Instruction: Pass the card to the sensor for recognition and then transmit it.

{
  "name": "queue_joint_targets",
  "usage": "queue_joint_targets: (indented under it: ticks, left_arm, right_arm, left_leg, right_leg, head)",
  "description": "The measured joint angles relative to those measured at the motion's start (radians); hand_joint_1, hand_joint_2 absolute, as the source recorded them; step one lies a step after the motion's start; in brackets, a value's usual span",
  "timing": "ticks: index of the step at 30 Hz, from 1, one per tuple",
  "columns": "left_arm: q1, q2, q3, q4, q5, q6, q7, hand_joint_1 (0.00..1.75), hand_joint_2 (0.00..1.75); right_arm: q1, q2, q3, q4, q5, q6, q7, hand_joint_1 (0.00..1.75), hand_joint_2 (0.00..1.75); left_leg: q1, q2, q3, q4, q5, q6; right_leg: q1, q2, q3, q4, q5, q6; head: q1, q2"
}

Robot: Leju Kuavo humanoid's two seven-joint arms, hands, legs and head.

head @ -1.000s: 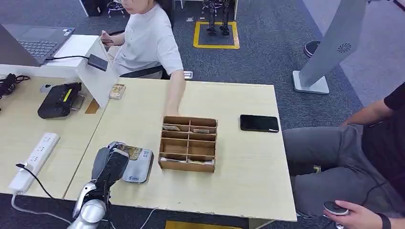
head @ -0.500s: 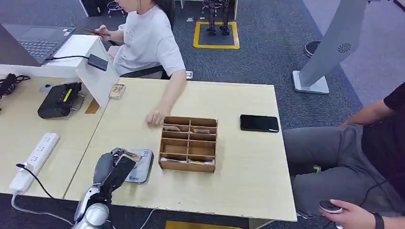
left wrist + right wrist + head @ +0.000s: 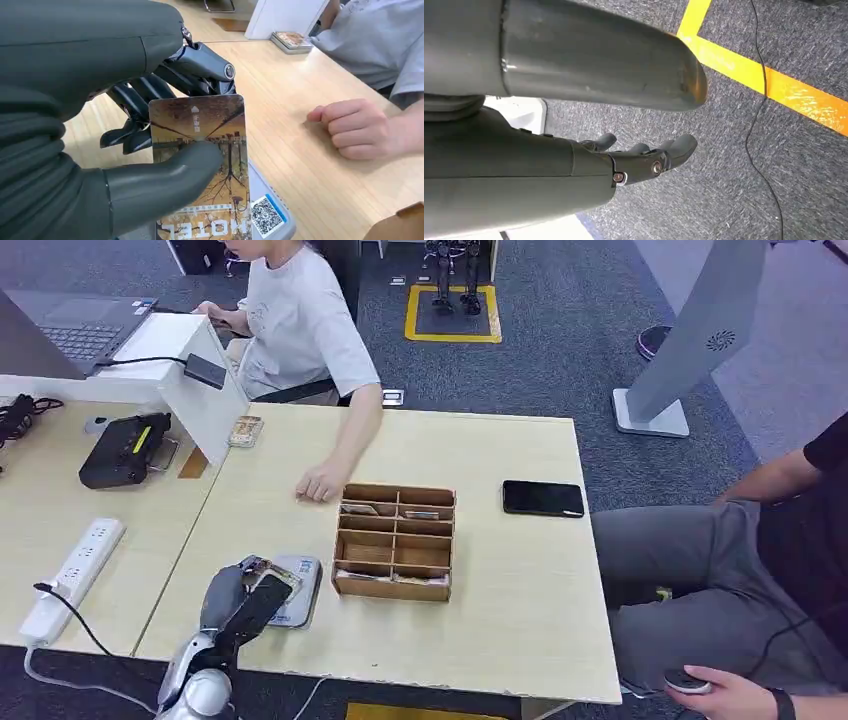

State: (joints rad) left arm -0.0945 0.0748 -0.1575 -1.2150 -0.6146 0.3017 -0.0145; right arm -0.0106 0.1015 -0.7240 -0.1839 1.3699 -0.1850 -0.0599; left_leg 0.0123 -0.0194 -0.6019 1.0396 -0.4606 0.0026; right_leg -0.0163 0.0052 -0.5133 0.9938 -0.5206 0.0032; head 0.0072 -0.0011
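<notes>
Wooden table (image 3: 500,570), left hand (image 3: 150,125) pinching hotel card (image 3: 200,165) over sensor (image 3: 272,217)

On the table (image 3: 500,640) in front of you, the sensor (image 3: 298,592) sits near the front edge, left of the divided box (image 3: 394,541). Your left hand (image 3: 240,602) is over the sensor's left part, holding the card (image 3: 200,165) above it. A phone (image 3: 543,498) lies right of the box, towards the far side. A person's hand (image 3: 320,483) rests on the table just behind the box's left corner. On the neighbouring table to your left, a power strip (image 3: 72,578) lies near the front and a card terminal (image 3: 126,449) further back. Your right hand (image 3: 644,157) hangs over the carpet (image 3: 734,150), beside a floor stripe (image 3: 769,80).
</notes>
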Motion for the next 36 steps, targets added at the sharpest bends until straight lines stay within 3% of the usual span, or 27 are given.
queue_joint_targets:
  ticks: [21,24,30,36]
  left_arm:
    - [-0.003,-0.028,0.035,0.085,-0.031,0.028,-0.020,1.75,1.75]
    - [-0.001,-0.032,0.040,0.086,-0.013,0.022,-0.032,1.75,1.75]
    - [0.006,-0.038,0.056,0.072,0.150,-0.049,-0.106,1.75,1.75]
    - [0.009,-0.040,0.062,0.064,0.164,-0.053,-0.116,1.75,1.75]
  right_arm:
    - [-0.001,0.000,0.001,0.000,0.013,0.002,0.000,0.00,0.00]
    - [-0.001,0.000,0.001,0.000,0.013,0.002,-0.003,0.00,0.00]
    - [-0.001,0.000,0.005,0.000,0.016,-0.003,-0.006,0.00,0.00]
    - [-0.001,0.000,0.005,0.000,0.016,-0.005,-0.009,0.00,0.00]
  left_leg:
    - [0.000,-0.001,0.003,0.000,0.000,0.000]
    - [0.000,-0.001,0.003,0.000,0.000,0.000]
    - [0.000,-0.001,0.003,0.000,0.000,0.001]
    - [0.000,-0.001,0.002,0.000,0.000,0.001]
  right_leg:
    - [0.000,-0.001,0.002,0.000,0.000,0.000]
    - [0.000,-0.001,0.002,0.000,0.000,0.000]
    - [0.000,-0.001,0.002,0.000,0.000,0.000]
    - [0.000,-0.001,0.002,0.000,0.000,0.000]
  head:
    - [0.000,0.000]
    - [0.000,0.000]
    - [0.000,0.000]
    - [0.000,0.000]
